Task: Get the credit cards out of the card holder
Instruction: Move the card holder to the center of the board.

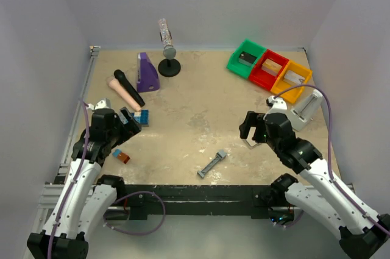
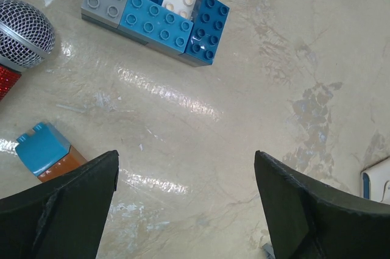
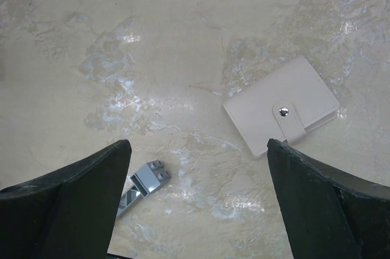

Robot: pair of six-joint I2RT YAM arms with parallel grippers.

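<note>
Readable text: none in any view.
Pale grey closed card holder with a metal snap point(image 3: 281, 114): plain face, no print.
Blue and grey studded plastic blocks point(image 2: 155, 12): stud marks too small to read.
3 plastic bins, green, red and orange point(image 1: 262, 78): contents too small to read.

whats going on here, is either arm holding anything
Neither arm holds anything. The right tool hangs open above the table, and the flat pale grey card holder lies just ahead of it, snapped shut, with no cards showing. The left tool is open too, over bare tabletop near a cluster of blue and grey studded blocks. Taking the cards out has not started.
</note>
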